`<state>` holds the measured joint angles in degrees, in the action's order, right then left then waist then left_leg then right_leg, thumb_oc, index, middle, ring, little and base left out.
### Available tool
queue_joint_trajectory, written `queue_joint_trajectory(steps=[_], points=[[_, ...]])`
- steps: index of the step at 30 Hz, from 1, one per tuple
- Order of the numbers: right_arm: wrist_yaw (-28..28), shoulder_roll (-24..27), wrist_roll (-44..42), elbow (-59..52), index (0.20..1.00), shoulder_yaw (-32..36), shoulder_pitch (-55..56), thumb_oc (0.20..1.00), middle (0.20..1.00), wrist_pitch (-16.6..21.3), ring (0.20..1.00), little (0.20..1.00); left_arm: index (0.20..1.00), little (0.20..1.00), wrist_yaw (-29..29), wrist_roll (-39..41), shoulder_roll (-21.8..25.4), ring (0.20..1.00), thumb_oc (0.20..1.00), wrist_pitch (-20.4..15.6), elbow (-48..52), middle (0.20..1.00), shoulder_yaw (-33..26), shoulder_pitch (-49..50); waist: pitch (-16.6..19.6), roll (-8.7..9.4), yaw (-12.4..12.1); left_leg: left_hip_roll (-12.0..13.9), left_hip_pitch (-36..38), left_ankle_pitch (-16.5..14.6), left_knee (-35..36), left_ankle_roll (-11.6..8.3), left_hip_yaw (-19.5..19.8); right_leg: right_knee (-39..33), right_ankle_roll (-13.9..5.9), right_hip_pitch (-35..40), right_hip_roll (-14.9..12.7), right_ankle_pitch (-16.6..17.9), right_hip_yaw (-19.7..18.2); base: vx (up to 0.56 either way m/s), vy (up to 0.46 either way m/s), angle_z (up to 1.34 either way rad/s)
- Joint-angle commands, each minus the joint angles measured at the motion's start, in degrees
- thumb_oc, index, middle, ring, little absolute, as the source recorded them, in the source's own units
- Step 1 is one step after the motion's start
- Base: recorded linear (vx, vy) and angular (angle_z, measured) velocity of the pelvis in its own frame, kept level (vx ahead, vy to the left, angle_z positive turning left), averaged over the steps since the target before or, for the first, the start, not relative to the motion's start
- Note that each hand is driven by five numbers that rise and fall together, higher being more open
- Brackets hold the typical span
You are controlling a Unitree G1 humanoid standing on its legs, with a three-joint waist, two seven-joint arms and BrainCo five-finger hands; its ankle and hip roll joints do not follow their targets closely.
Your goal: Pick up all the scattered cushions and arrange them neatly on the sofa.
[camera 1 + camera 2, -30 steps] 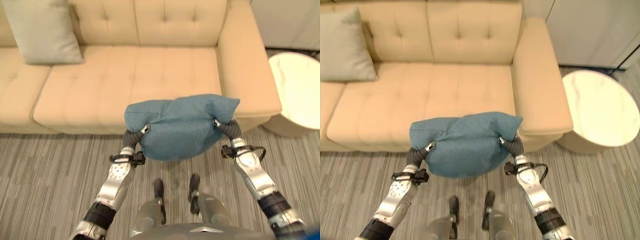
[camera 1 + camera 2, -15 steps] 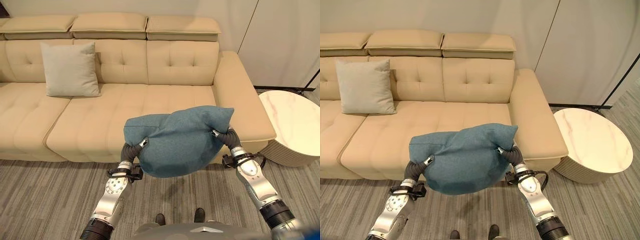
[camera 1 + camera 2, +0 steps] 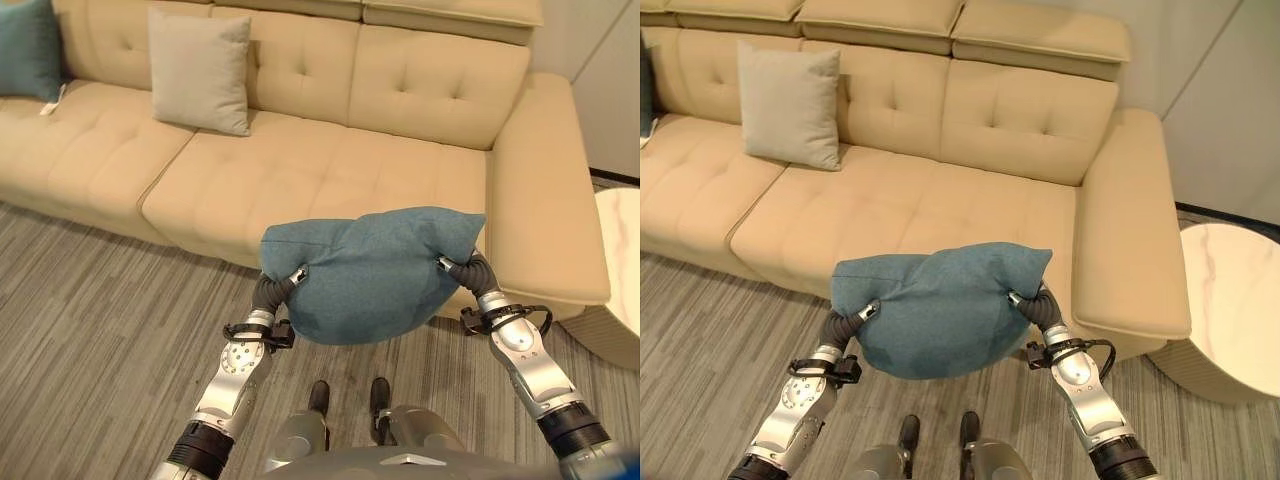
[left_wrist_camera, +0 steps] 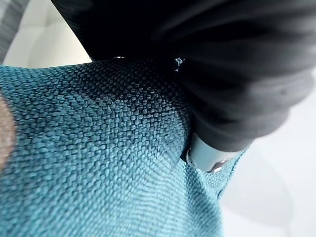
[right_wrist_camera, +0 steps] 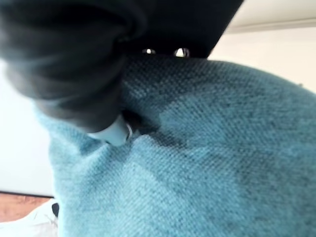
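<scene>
A beige tufted sofa [image 3: 330, 170] runs across the upper part of the head views, standing on grey striped carpet [image 3: 90, 320], with a round pale marble side table [image 3: 1235, 300] at the right edge. A grey cushion [image 3: 200, 70] leans upright against the sofa back at upper left, and a second teal cushion [image 3: 28, 48] sits in the far upper-left corner.

The teal cushion [image 3: 370, 270] being carried is a plump, coarse-woven pillow, bunched and sagging in the middle, with its upper right corner pointing up. It hangs in the air at the centre of the frame, in front of the sofa's front edge and above the carpet.

Compared with half a second ago the whole view has shifted: the sofa now lies at a slant, its headrests are partly cut off, and the far teal cushion has come into sight. The carried cushion keeps the same place between the arms.

The left hand [image 3: 290, 280] presses into the cushion's lower left side and the right hand [image 3: 452, 266] into its right end, both wrists bent inward. Their fingers are buried in the fabric, so I cannot tell whether they are curled or straight.
</scene>
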<state>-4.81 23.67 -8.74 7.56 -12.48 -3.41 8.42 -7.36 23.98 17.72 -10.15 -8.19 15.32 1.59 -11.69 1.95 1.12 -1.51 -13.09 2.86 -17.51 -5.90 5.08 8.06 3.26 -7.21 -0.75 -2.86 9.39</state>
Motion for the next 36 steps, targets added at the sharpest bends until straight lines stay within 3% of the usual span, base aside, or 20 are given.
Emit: queue_joint_trajectory(steps=[1,2,3,7,10,13,16,17,20,22,25,28,29,30,31,36], points=[[-0.37,0.26,-2.43,-6.44,0.200,3.67,-1.07,0.200,0.200,5.88,0.200,0.200,0.200,0.200,2.69,0.72,1.49,0.200,0.200,-4.49,5.39,0.200,-1.32,-1.98,5.41,2.18,2.25,2.82,1.89,-9.81,-4.42,2.76,-8.76,-3.07,-7.52,3.86,-2.27,-0.61,-3.93,0.15,-0.073,0.31],[-0.35,0.33,-2.31,-6.54,0.200,3.80,-1.03,0.200,0.200,5.88,0.200,0.200,0.200,0.200,2.70,0.48,1.56,0.200,0.200,-4.36,5.24,0.200,-1.38,-1.81,5.65,2.35,2.14,3.27,1.50,-9.86,-2.97,2.97,-9.47,-3.34,-7.60,4.26,-2.44,-0.72,-3.70,0.22,-0.020,0.33],[-0.20,0.30,-2.52,-6.80,0.200,4.22,-0.69,0.200,0.200,5.75,0.200,0.200,0.200,0.200,2.72,0.25,1.81,0.200,0.200,-3.87,4.94,0.200,-1.41,-1.60,6.23,2.25,1.86,4.40,0.23,-7.05,1.70,2.75,-10.35,-4.15,-7.81,5.73,-2.18,-1.26,-3.10,0.25,-0.017,0.20],[-0.78,-0.19,-2.65,-6.56,0.200,4.95,-0.27,0.200,0.200,5.42,0.200,0.200,0.200,0.200,2.10,-0.07,2.08,0.200,0.200,-3.56,5.25,0.200,-2.05,-1.50,6.44,2.01,0.88,5.17,-2.42,-1.52,7.50,1.30,-11.48,-5.84,-7.88,8.71,-1.58,-2.36,-2.78,0.18,0.020,0.03],[-1.32,-0.54,-2.09,-6.59,0.200,5.03,-0.17,0.200,0.200,5.17,0.200,0.200,0.200,0.200,1.59,-0.18,1.85,0.200,0.200,-3.54,5.77,0.200,-2.31,-1.16,6.39,1.85,0.05,5.11,-4.02,-0.14,8.61,0.75,-10.77,-5.96,-7.84,10.44,-1.55,-3.38,-3.66,0.21,0.124,-0.13],[-0.68,-0.91,-0.89,-6.87,0.200,4.51,-0.27,0.200,0.200,5.26,0.200,0.200,0.200,0.200,2.16,-0.38,1.72,0.200,0.200,-3.64,5.99,0.200,-2.34,-0.17,7.68,0.88,-0.16,4.99,-0.30,0.25,12.63,1.31,-10.00,-5.18,-8.40,11.32,-1.75,-4.59,-4.12,0.20,0.148,-0.42],[-0.09,-1.37,0.26,-6.69,0.200,3.38,-1.47,0.200,0.200,4.88,0.200,0.200,0.200,0.200,2.36,-0.62,2.53,0.200,0.200,-3.81,6.66,0.200,-2.68,0.23,8.58,0.94,-0.65,3.49,2.39,-0.98,13.35,2.56,-10.65,-2.82,-9.54,10.95,-3.77,-4.72,-4.82,0.20,0.221,-0.38],[0.35,-2.03,0.97,-6.88,0.200,2.70,-2.56,0.200,0.200,4.64,0.200,0.200,0.200,0.200,2.35,-0.74,3.25,0.200,0.200,-3.70,7.12,0.200,-2.73,0.25,8.95,0.45,-0.86,2.59,4.79,-2.21,14.11,3.97,-11.76,2.16,-11.09,9.28,-5.64,-4.23,-5.33,0.21,0.313,-0.24],[0.64,-2.86,0.86,-6.75,0.200,2.28,-2.98,0.200,0.200,4.85,0.200,0.200,0.200,0.200,2.39,-1.22,3.75,0.200,0.200,-3.84,6.93,0.200,-2.93,-0.05,8.84,0.25,-0.87,1.95,5.84,-3.20,14.39,4.83,-12.18,5.79,-11.91,7.29,-6.51,-3.52,-6.31,0.09,0.143,-0.32],[0.93,-3.16,1.14,-6.31,0.200,1.53,-3.57,0.200,0.200,4.62,0.200,0.200,0.200,0.200,2.35,-1.53,3.85,0.200,0.200,-3.99,6.85,0.200,-2.94,-0.15,8.49,-0.01,-0.84,1.66,6.97,-3.77,14.98,5.41,-12.15,7.15,-11.89,4.58,-6.41,-1.95,-7.27,0.07,0.119,0.03],[1.52,-2.66,0.56,-6.04,0.200,0.86,-4.69,0.200,0.200,4.71,0.200,0.200,0.200,0.200,3.19,-1.10,3.66,0.200,0.200,-4.09,7.56,0.200,-3.12,0.40,7.11,-0.41,0.32,0.36,9.16,-5.22,15.72,6.24,-11.64,3.08,-10.92,-2.50,-3.44,0.99,-6.39,0.10,0.097,-0.27],[1.57,-2.58,0.18,-5.69,0.200,0.65,-5.01,0.200,0.200,4.91,0.200,0.200,0.200,0.200,3.08,-1.19,3.32,0.200,0.200,-4.25,7.05,0.200,-3.20,-0.09,6.21,-0.11,0.89,-0.54,9.97,-6.05,15.21,6.44,-10.82,1.05,-11.16,-4.30,-2.36,2.42,-5.96,0.10,0.037,-0.06],[1.51,-2.59,0.11,-5.66,0.200,0.60,-5.28,0.200,0.200,5.00,0.200,0.200,0.200,0.200,2.97,-1.25,3.13,0.200,0.200,-4.29,6.62,0.200,-3.25,-0.50,5.98,0.23,0.88,-1.00,10.34,-6.52,15.11,6.44,-10.64,-0.41,-11.46,-4.57,-2.52,3.18,-4.37,0.20,-0.019,0.32],[1.57,-2.66,-0.06,-5.55,0.200,0.23,-6.06,0.200,0.200,5.28,0.200,0.200,0.200,0.200,3.13,-1.25,2.81,0.200,0.200,-4.70,6.38,0.200,-3.19,-1.12,5.62,0.60,0.93,-1.45,11.21,-7.51,14.76,6.28,-10.75,-2.47,-11.59,-5.33,-3.39,4.46,0.26,0.29,-0.074,0.17],[1.56,-2.45,-0.18,-5.42,0.200,0.36,-5.95,0.200,0.200,5.61,0.200,0.200,0.200,0.200,3.72,-1.23,2.67,0.200,0.200,-4.94,6.26,0.200,-3.15,-1.30,6.22,1.18,0.91,-1.94,11.88,-8.58,14.36,5.98,-10.68,-4.73,-11.46,-3.43,-4.01,4.60,1.43,0.25,-0.069,0.04],[1.27,-0.86,0.62,-6.97,0.200,1.78,-4.09,0.200,0.200,5.70,0.200,0.200,0.200,0.200,4.20,-0.64,1.77,0.200,0.200,-4.60,6.09,0.200,-2.10,-1.09,7.59,1.44,1.92,-1.13,12.95,-11.18,11.64,4.28,-10.02,-4.73,-10.42,-0.79,-4.07,4.11,0.47,0.23,-0.080,0.19]])
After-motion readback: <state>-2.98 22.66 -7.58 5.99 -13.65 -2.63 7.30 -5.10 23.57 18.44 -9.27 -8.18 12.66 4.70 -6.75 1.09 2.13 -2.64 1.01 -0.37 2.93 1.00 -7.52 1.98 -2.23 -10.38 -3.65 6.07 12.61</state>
